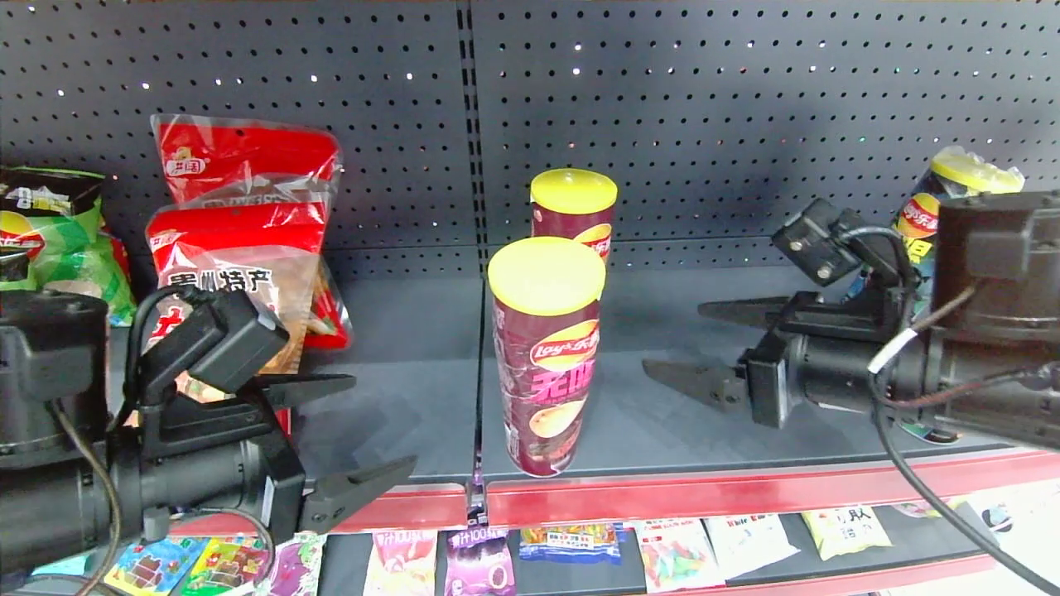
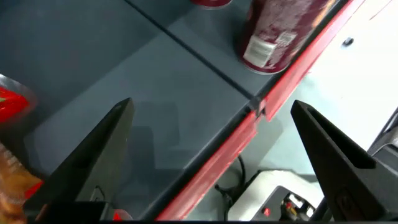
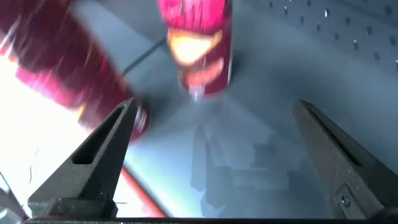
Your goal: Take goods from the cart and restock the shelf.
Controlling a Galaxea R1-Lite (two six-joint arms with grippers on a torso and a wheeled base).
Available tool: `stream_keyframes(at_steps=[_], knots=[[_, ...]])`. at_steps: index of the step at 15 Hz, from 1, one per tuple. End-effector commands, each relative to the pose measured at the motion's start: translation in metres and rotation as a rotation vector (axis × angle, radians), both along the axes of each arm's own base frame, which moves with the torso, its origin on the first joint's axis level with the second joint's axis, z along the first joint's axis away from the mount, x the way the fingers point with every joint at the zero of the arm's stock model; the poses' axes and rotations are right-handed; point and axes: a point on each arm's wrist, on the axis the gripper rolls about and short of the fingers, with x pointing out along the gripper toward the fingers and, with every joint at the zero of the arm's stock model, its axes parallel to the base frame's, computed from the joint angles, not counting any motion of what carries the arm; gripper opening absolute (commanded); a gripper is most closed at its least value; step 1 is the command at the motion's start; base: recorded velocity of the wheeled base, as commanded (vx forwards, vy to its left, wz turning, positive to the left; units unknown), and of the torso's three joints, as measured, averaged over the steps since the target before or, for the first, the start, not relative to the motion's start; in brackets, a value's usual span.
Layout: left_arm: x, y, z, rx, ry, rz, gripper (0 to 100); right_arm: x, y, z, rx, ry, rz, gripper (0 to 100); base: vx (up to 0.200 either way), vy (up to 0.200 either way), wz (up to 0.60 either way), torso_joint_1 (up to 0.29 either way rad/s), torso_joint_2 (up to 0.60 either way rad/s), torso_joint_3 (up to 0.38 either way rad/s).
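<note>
Shelf (image 1: 414, 406) deck grey, perforated back panel (image 1: 704, 108) behind, red edge strip (image 1: 704, 494) along the front; front chip can (image 1: 545, 364) upright near the front edge, just right of the deck seam, yellow lid on; rear chip can (image 1: 574, 211) upright directly behind it, close to the back panel, the two apart; both cans blurred in the right wrist view, the rear chip can (image 3: 196, 50) ahead of the fingers. Left gripper (image 1: 385, 420) (image 2: 211, 104) level with the shelf front, left of the front can, jaws spread wide, nothing between them; one finger over the deck, the other past the red strip. Right gripper (image 1: 672, 337) (image 3: 214, 104) over the deck right of the cans, pointing toward them, jaws wide apart and empty, clear of both cans. Red snack bags (image 1: 240, 223) lean against the back panel behind the left gripper; green bags (image 1: 58, 240) at far left; a third can (image 1: 961, 186) at far right behind the right arm; small packets (image 1: 571, 542) on the shelf below.
</note>
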Motion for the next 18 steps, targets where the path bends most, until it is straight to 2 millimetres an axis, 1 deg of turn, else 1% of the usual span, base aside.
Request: stream_keyframes(at_steps=[1, 2, 3, 4, 6, 9, 13, 16, 18], knots=[[0.014, -0.016, -0.013, 0.035, 0.064, -0.041, 100, -0.047, -0.028, 0.0, 0.019, -0.034, 0.004, 100, 0.0, 0.0, 0.0, 0.0, 0.0, 0.0], [0.018, -0.021, -0.018, 0.045, 0.082, -0.054, 100, -0.062, -0.037, -0.006, 0.019, -0.035, 0.009, 100, 0.0, 0.0, 0.0, 0.0, 0.0, 0.0], [0.021, -0.026, -0.022, 0.056, 0.099, -0.065, 100, -0.072, -0.043, -0.01, 0.019, -0.036, 0.007, 100, 0.0, 0.0, 0.0, 0.0, 0.0, 0.0], [0.026, -0.031, -0.024, 0.064, 0.103, -0.075, 100, -0.081, -0.05, -0.013, 0.025, -0.041, -0.001, 100, 0.0, 0.0, 0.0, 0.0, 0.0, 0.0], [0.038, -0.038, -0.026, 0.064, 0.101, -0.077, 100, -0.09, -0.056, -0.014, 0.035, -0.056, -0.009, 100, 0.0, 0.0, 0.0, 0.0, 0.0, 0.0], [0.053, -0.047, -0.025, 0.066, 0.095, -0.072, 100, -0.09, -0.059, -0.012, 0.039, -0.067, -0.027, 100, 0.0, 0.0, 0.0, 0.0, 0.0, 0.0], [0.063, -0.061, -0.03, 0.075, 0.096, -0.091, 100, -0.089, -0.059, -0.011, 0.041, -0.071, -0.034, 100, 0.0, 0.0, 0.0, 0.0, 0.0, 0.0], [0.072, -0.067, -0.029, 0.069, 0.085, -0.091, 100, -0.089, -0.06, -0.011, 0.041, -0.071, -0.041, 100, 0.0, 0.0, 0.0, 0.0, 0.0, 0.0], [0.073, -0.067, -0.03, 0.071, 0.089, -0.089, 100, -0.089, -0.06, -0.011, 0.041, -0.071, -0.043, 100, 0.0, 0.0, 0.0, 0.0, 0.0, 0.0]])
